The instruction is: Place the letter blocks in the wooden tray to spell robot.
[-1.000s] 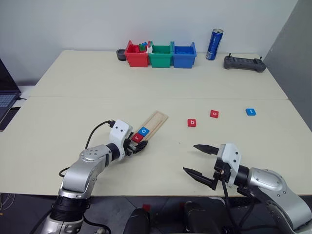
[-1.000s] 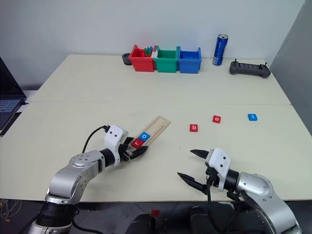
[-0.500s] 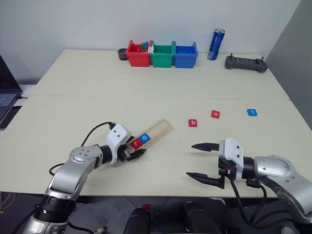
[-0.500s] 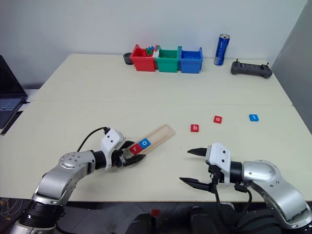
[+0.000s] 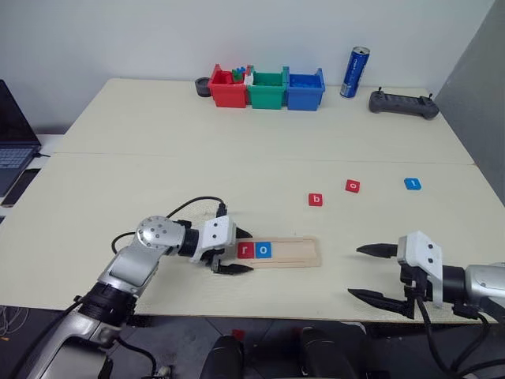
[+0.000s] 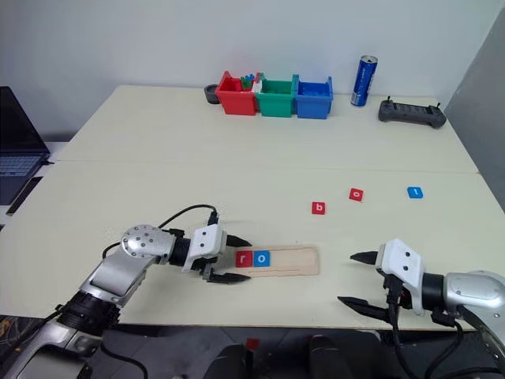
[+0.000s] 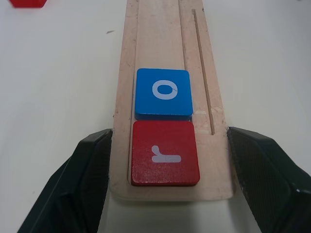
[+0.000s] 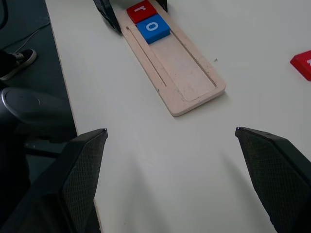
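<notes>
Wooden tray [image 5: 278, 252], a long narrow strip of pale wood with a shallow groove, now lies crosswise along the table's near edge, where a second ago it slanted away toward the far side. Its hold has not changed: the left gripper [image 5: 235, 251] clamps the tray's left end, one black finger on each long side. Two flat square tiles sit in the groove at that end, a red r block [image 7: 164, 153] touching a blue o block [image 7: 164, 92]; the rest of the groove is bare.

Squared up like this, the tray probably lets the remaining letters be set in from the right. A red b block [image 5: 316, 200], a red o block [image 5: 353, 186] and a blue t block [image 5: 412, 184] lie loose on the cream tabletop [image 5: 158, 174], beyond the tray and to its right, well apart from one another.

The right gripper [image 5: 380, 272] has drawn back rightward near the front edge, fingers spread wide and empty. Open table separates it from the three loose tiles. The tray sits near the table's front edge, so a hard nudge could tip it off.
</notes>
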You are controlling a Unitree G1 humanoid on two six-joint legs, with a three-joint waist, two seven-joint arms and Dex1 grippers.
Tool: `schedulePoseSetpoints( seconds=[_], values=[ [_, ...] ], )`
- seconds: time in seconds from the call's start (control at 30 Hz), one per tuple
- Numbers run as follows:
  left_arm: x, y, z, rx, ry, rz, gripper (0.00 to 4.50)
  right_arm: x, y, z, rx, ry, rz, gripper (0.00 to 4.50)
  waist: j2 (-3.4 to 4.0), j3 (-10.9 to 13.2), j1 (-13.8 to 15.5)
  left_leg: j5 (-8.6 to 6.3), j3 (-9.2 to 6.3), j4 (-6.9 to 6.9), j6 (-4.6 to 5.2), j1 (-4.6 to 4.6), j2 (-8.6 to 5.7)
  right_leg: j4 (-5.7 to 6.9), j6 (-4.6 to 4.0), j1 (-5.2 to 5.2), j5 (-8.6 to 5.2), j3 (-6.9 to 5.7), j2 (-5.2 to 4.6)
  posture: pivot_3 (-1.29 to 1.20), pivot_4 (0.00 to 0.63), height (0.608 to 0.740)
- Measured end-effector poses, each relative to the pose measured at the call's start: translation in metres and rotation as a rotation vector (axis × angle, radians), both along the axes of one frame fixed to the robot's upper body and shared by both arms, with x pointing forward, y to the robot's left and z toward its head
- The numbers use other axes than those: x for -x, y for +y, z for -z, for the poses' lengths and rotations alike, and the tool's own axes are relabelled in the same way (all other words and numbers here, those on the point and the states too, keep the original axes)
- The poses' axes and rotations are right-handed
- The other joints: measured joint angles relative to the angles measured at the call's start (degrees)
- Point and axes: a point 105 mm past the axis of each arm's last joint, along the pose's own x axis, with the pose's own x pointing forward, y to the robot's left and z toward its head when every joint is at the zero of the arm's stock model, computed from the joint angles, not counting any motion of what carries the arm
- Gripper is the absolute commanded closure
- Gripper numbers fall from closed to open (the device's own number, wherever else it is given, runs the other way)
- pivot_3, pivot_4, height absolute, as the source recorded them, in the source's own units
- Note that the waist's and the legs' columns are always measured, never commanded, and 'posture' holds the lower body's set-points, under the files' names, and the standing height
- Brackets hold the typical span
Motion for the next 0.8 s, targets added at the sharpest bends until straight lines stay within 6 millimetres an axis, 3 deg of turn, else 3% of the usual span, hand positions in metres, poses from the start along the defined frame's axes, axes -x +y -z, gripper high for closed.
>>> schedulePoseSetpoints(
  seconds=[0.5,0.53,0.57,0.8],
  values=[
    [-0.0004,-0.0096,0.0029,0.003,0.036,0.076,1.12,0.0055,-0.0012,0.0036,0.021,-0.009,0.007,0.0,0.0,0.0,-0.04,0.0,0.0,0.03,0.0,0.03,0.0,0.06,0.06,0.01,-0.03,0.02,0.01,0.0,0.15,0.74],
    [-0.0004,-0.0096,0.003,0.003,0.041,0.073,0.4,0.0054,-0.0011,0.0035,0.02,-0.01,0.007,0.0,0.0,0.0,-0.04,0.0,0.0,0.03,0.0,0.04,0.0,0.06,0.06,0.01,-0.03,0.02,0.01,0.0,0.15,0.74],
    [0.0006,-0.009,0.0053,-0.007,0.053,0.073,0.13,0.0048,-0.0005,0.0029,0.02,-0.013,0.004,0.0,0.0,0.0,-0.06,0.0,0.0,0.03,0.0,0.04,0.0,0.06,0.06,0.01,-0.03,0.03,0.01,0.0,0.15,0.74],
    [0.0027,-0.0091,0.0071,-0.005,0.075,0.078,0.03,0.0017,0.0031,0.0011,0.018,-0.016,-0.003,0.0,-0.01,0.0,-0.1,0.0,-0.01,0.03,0.0,0.05,0.01,0.09,0.03,0.01,-0.01,0.02,0.03,0.0,0.15,0.74]
  ],
)
